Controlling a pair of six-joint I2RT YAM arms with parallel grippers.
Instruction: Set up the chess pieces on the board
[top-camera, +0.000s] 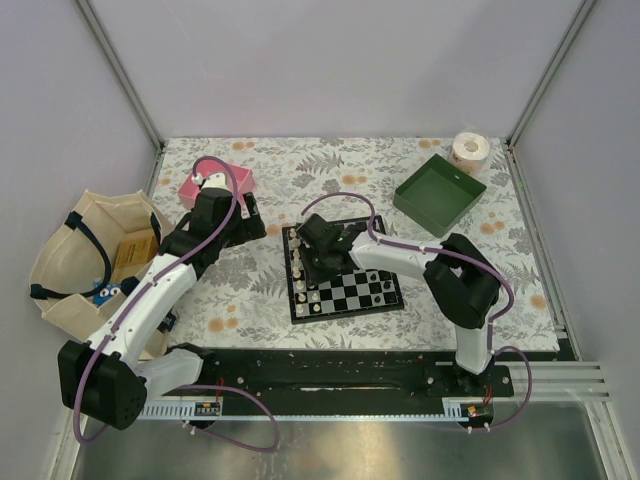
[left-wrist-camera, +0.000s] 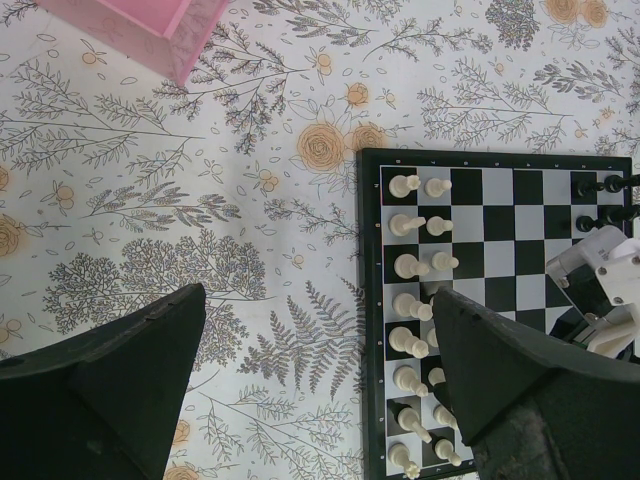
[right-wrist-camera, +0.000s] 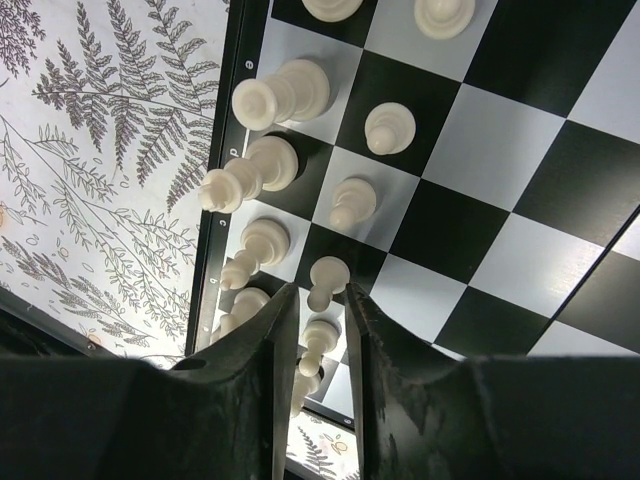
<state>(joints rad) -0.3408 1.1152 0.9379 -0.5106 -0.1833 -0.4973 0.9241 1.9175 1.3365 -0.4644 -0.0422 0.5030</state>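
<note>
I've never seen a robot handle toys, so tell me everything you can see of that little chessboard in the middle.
The board is a small, glossy square of black and white chequers with a black border. It lies flat, slightly askew, on the flowered cloth mid-table. Cream-white pieces stand in two rows along one edge; a few black pieces stand opposite. The right gripper hangs low over the white rows.

Left end effector (left-wrist-camera: 318, 300) wide, right one (right-wrist-camera: 322, 296) narrow
</note>
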